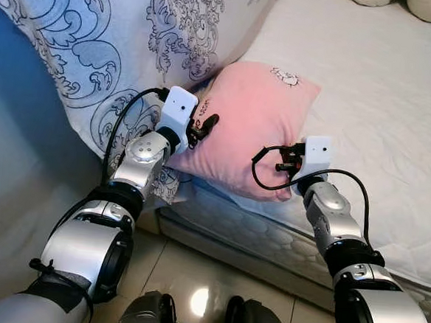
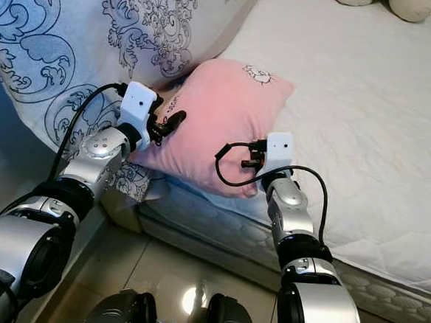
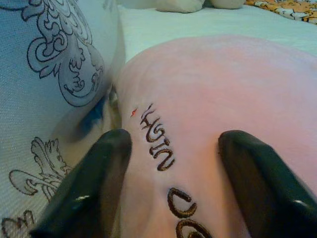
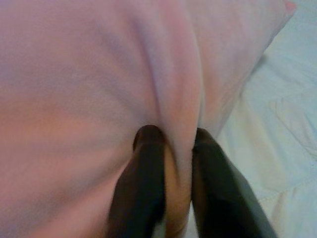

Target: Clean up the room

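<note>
Right wrist view: your right gripper [image 4: 171, 186] pinches fold of pillow [image 1: 251, 123] at near right corner. Left gripper [image 3: 171, 183] spread wide, pressed on left edge, not clamped. Pillow on near edge of bed [image 1: 382, 107], long axis front-back, between your grippers; right has only grip.

My two head cameras look down from high up at the bed [image 1: 383, 92], and both see the same pink pillow [image 1: 251, 127]. My left wrist camera sits very close to the pillow's stitched letters. My right wrist camera is pressed close to a pillow fold.
</note>
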You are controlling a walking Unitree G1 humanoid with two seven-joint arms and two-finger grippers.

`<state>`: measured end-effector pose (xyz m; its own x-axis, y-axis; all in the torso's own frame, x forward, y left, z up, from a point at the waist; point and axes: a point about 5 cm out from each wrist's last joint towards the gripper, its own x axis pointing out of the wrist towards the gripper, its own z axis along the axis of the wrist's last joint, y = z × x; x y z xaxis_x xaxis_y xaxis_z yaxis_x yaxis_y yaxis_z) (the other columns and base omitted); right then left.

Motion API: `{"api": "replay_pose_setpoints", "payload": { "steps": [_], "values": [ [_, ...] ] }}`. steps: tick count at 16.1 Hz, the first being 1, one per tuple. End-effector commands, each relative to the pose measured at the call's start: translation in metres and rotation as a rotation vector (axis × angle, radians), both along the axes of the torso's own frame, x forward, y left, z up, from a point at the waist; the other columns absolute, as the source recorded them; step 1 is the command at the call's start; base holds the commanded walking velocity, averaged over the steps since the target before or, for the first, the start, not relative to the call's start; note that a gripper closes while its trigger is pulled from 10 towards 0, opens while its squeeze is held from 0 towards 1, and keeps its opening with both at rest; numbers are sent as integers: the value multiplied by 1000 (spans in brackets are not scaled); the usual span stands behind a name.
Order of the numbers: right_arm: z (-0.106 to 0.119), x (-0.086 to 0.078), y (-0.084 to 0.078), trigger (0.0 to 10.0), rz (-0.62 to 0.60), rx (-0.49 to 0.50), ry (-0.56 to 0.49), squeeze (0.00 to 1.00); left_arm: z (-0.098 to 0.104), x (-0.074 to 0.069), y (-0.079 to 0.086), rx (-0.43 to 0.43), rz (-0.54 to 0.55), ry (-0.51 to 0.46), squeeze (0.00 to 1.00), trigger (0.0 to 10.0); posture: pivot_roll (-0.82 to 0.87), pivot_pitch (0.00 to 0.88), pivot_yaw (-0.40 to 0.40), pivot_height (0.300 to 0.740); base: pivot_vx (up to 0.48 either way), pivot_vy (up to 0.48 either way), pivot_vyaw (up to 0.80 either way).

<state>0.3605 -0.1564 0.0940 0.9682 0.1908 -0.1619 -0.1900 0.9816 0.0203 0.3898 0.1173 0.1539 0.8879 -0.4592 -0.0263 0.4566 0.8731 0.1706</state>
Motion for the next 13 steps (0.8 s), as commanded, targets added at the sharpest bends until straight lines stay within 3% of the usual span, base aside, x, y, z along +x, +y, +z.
{"api": "replay_pose_setpoints", "payload": {
  "steps": [1, 6, 13],
  "values": [
    [-1, -2, -4, 10000, -5, -7, 2, 1000, -1, 0, -3, -1, -8, 12, 1000, 10000, -36, 143, -61, 710, 0, 0, 0],
    [11, -4, 2, 10000, 15, -35, -60, 1000, 5, 1, -1, -21, -6, -10, 1000, 10000, -38, 130, -58, 710, 0, 0, 0],
    [22, -13, -2, 10000, -35, -39, -105, 1000, 20, 3, 2, -37, -27, -61, 1000, 10000, -37, 106, -47, 710, 0, 0, 0]
  ]
}}
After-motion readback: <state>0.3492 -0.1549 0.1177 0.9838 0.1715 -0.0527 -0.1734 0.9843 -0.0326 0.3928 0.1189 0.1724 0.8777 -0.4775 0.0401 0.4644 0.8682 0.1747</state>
